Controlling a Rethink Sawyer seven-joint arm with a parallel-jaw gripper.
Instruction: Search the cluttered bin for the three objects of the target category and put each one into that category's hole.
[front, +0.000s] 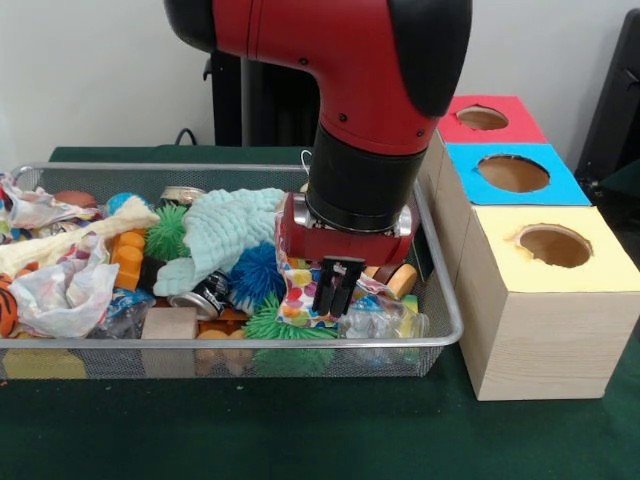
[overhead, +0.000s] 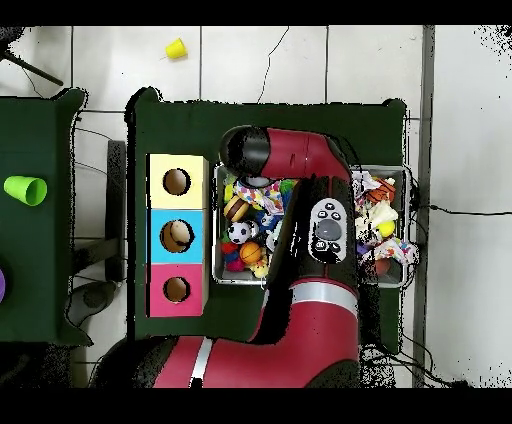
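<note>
Over the wire bin (front: 440, 325), beside the yellow-topped box (front: 550, 300), the hand (front: 338, 290) hangs with fingers nearly closed and empty, apparently poised low to probe the clutter.

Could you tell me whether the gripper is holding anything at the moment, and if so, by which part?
Nothing appears to be held: the gripper hangs above the clutter in the wire bin, its jaws close together with nothing visible between them.

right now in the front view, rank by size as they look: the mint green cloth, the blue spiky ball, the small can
1. mint green cloth
2. blue spiky ball
3. small can; partly buried, so its full size is unsure
</note>
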